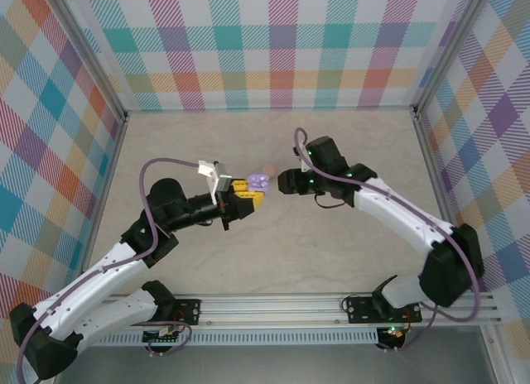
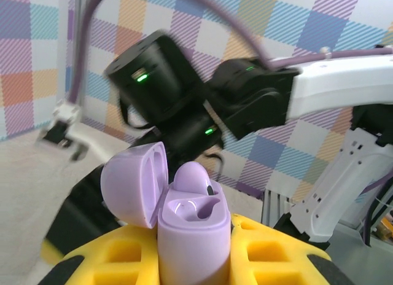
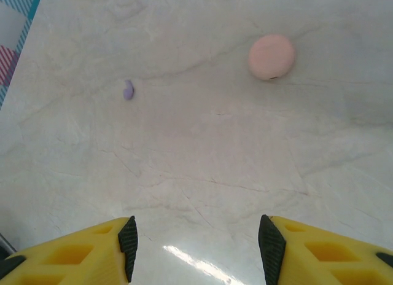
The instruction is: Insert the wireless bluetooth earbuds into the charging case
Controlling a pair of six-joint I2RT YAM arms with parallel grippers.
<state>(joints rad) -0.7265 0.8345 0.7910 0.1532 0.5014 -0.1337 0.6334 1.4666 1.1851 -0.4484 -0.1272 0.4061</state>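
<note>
Bare tabletop (image 3: pixel 202 156) is lying open beneath the spread right gripper (image 3: pixel 197 239); purple earbud (image 3: pixel 128 89) and pink case (image 3: pixel 271 56) are sitting well apart ahead.

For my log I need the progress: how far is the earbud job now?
Done: the purple charging case is open, one purple earbud seated inside. In hand: the left gripper holds that case. Left: another purple earbud lies on the table, ahead of the open right gripper.

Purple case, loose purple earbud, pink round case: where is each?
purple case (image 2: pixel 193 236): left wrist view, front of its body.
loose purple earbud (image 3: pixel 128 89): right wrist view, its middle.
pink round case (image 3: pixel 271 56): right wrist view, centre of its top.
</note>
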